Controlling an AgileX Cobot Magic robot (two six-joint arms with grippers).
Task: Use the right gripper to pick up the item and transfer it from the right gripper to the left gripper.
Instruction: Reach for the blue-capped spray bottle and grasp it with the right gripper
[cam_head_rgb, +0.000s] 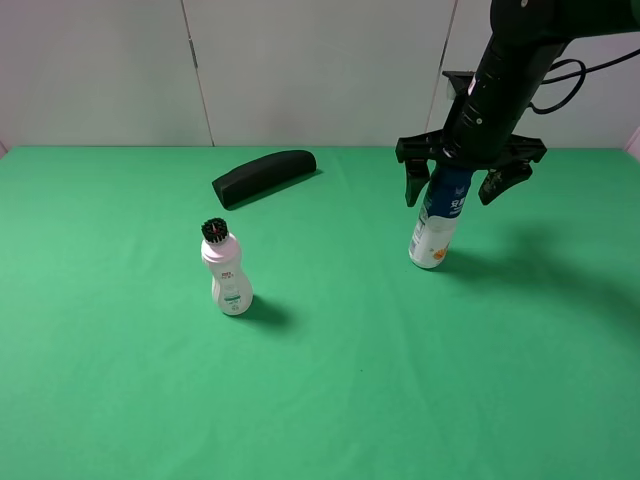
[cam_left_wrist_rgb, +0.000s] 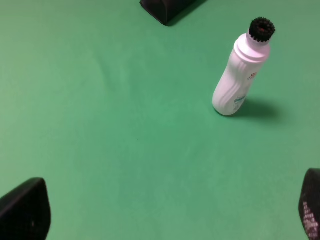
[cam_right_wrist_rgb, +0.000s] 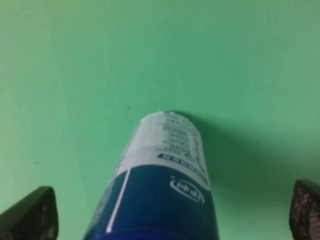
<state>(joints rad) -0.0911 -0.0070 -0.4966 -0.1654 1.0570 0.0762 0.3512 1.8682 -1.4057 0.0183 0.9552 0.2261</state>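
The blue-and-white spray can (cam_head_rgb: 437, 225) stands on the green desk (cam_head_rgb: 350, 400), at about 2 o'clock from the desk's middle in the high view. Its white base rests on the cloth and its body leans with the top toward 1 o'clock. The top of the can is hidden behind the right gripper (cam_head_rgb: 452, 193), so its cap or nozzle cannot be seen. The print on the label is too small to read there. In the right wrist view the can (cam_right_wrist_rgb: 165, 185) fills the lower middle, blurred and cut off by the frame edge.

The right gripper hangs over the can's upper end with its jaws spread wide, released, one on each side of the can and apart from it. In its own view the gripper (cam_right_wrist_rgb: 168, 212) shows only as two dark fingertips at the frame's corners.

Well apart from the can, at about 9 o'clock from it, a white bottle (cam_head_rgb: 228, 272) with a black ribbed cap stands upright. At 10 o'clock from the can, toward the desk's far edge, lies a black oblong object (cam_head_rgb: 263, 175); what it is cannot be made out.

The left gripper (cam_left_wrist_rgb: 168, 209) does not appear in the high view. Its wrist view shows only two dark fingertips, far apart, jaws released over bare cloth, with the white bottle (cam_left_wrist_rgb: 235, 82) ahead and the black object (cam_left_wrist_rgb: 165, 7) cut off at the frame edge.
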